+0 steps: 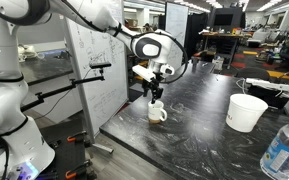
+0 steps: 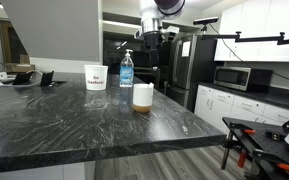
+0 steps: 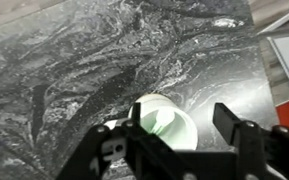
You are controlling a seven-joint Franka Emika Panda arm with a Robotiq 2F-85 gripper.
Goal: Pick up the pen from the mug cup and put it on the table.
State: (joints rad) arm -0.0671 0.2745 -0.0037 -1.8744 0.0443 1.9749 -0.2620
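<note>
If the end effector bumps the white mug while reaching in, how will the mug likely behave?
The mug looks small and probably light, so it would likely slide on the glossy table. It stands fairly near the table's edge, so a hard push might drop it.

Gripper (image 1: 154, 91) hangs directly above the mug cup (image 1: 157, 112) on the bench (image 1: 194, 135). White tub (image 1: 247, 112) stands well apart.

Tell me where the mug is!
The mug stands near the table's edge, just below the gripper; in an exterior view the bottle is its nearest neighbour.
</note>
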